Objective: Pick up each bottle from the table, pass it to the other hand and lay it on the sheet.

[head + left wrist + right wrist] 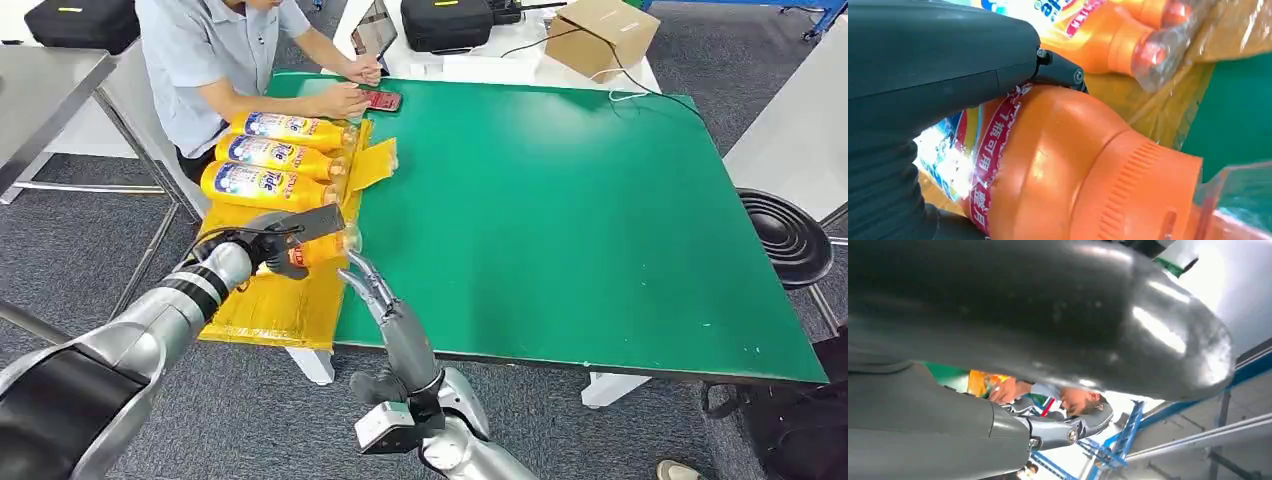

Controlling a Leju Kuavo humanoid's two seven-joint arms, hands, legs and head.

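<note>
left hand (pixel 283 250) grips the orange bottle (pixel 322 247) over the yellow sheet (pixel 285 305), near the three laid bottles (pixel 275 158) | right hand (pixel 372 290) empty, fingers extended | risk: bottle rolls off the sheet's right edge when released

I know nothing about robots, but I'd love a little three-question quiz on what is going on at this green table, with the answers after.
1. True or false: the left hand holds an orange bottle over the yellow sheet.
2. How many bottles already lie on the sheet near the person? A) one B) three C) five
3. Fill in: the right hand reaches up beside the held bottle's ___ end.

Key:
1. True; the left wrist view shows the hand gripping its body.
2. B; three bottles lie side by side.
3. Cap.
</note>
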